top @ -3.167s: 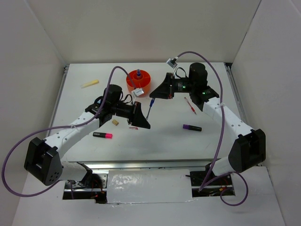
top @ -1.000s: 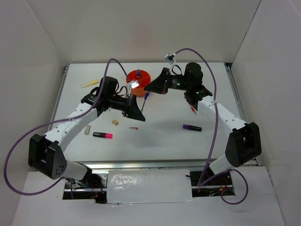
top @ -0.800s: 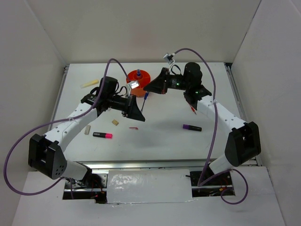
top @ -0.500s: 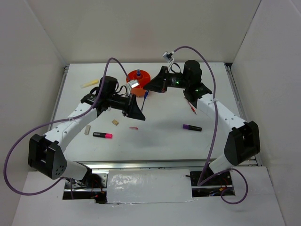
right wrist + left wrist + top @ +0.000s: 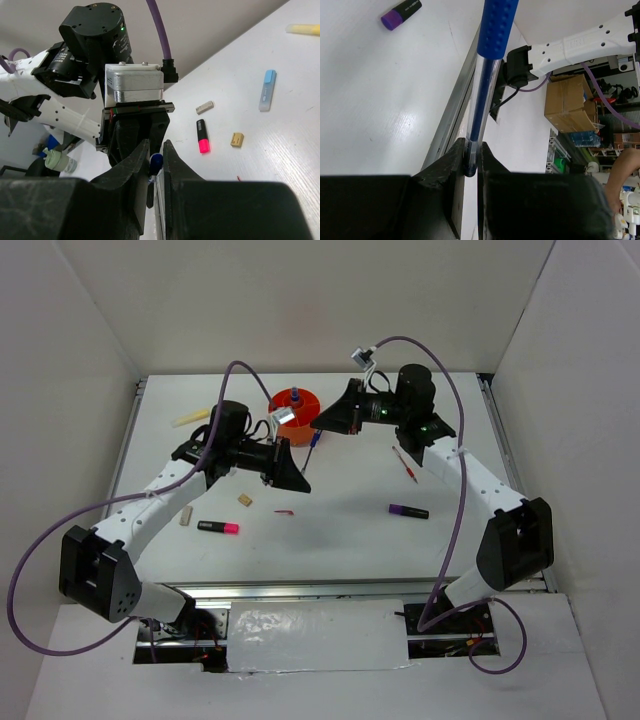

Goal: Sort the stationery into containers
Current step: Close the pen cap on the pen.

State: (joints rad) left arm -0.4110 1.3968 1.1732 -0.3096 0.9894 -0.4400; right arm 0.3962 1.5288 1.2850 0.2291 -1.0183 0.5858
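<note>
Plainly found the right claw point(image 5: 156, 145) pinched tight on one end of the blue pen point(image 5: 496, 30), and the left claw point(image 5: 472, 150) nipped narrow on the clear barrel at the other end. Saw the pen held off the table point(image 5: 340, 540) between the two, just beside the orange pot point(image 5: 309, 403), not in it.

Lost the pen's blue grip past the top edge in the left wrist view. Caught only a blue stub between the fingers point(image 5: 135, 165) in the right wrist view. Could not make out either grip from overhead, with black claw bodies in the way. Noted part of the pot hidden behind the left wrist camera point(image 5: 283, 417). Found the blue strip point(image 5: 267, 96) from the right wrist only.

Against three seconds back: then saw the pen held by both claws too, nearer mid-table. Then had one tan eraser point(image 5: 185, 515) covered by the left arm point(image 5: 150, 510), now showing.

Logged as unmoved: pink highlighter point(image 5: 217, 527), purple marker point(image 5: 408, 511), red pen point(image 5: 405, 465), second eraser point(image 5: 244, 500), yellow stick point(image 5: 191, 418).

Could not read the raised lettering on the white arm link point(image 5: 580, 42).
</note>
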